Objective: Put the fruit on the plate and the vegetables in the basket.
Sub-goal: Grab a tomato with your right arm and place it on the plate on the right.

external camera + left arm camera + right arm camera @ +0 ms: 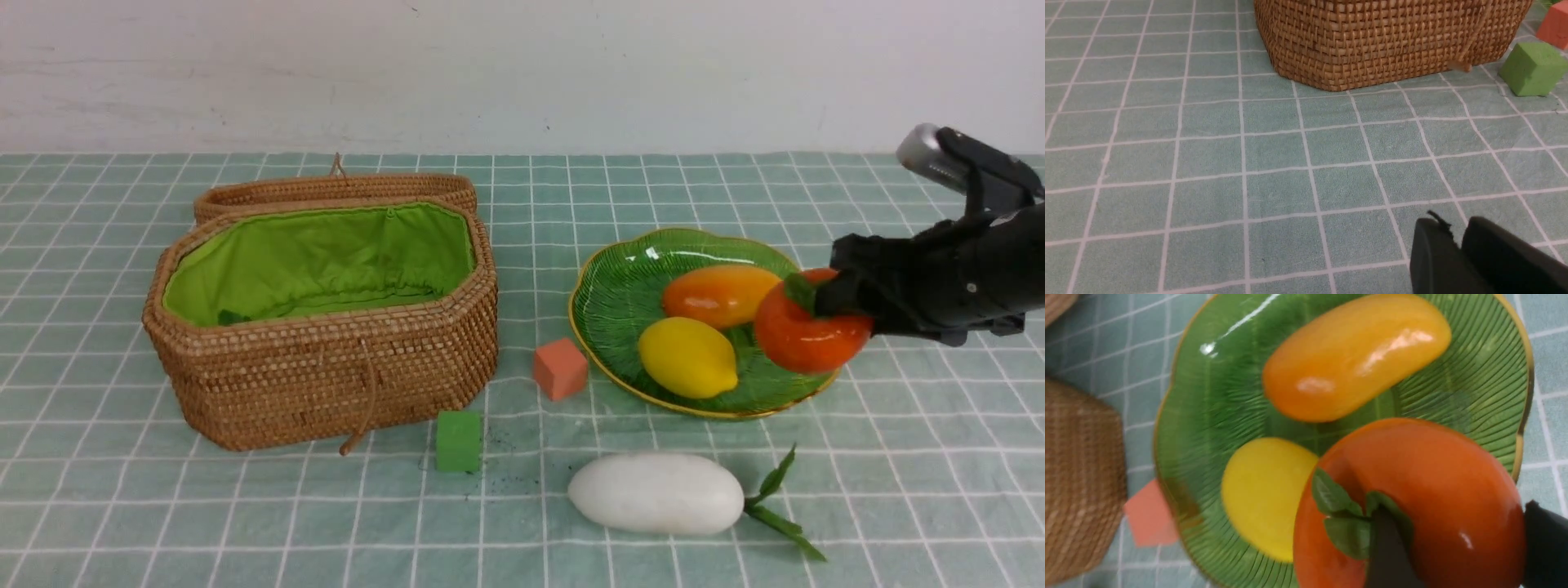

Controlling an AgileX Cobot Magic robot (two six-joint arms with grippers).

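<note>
From my end I can read no text, label, brand, number or sign in any view, not on the basket [326,367], the plate [620,286], the persimmon [804,339], the pink cube [560,368] or the green cube [458,441].

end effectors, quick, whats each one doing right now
Left end effector: closed, holding nothing.
Right end effector: closed on the round orange-red toy persimmon with green leafy cap.

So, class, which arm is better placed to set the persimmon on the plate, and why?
Right. The right tool grips the persimmon above the plate, beside the mango and lemon. The left tool is empty, well short of the basket.
</note>
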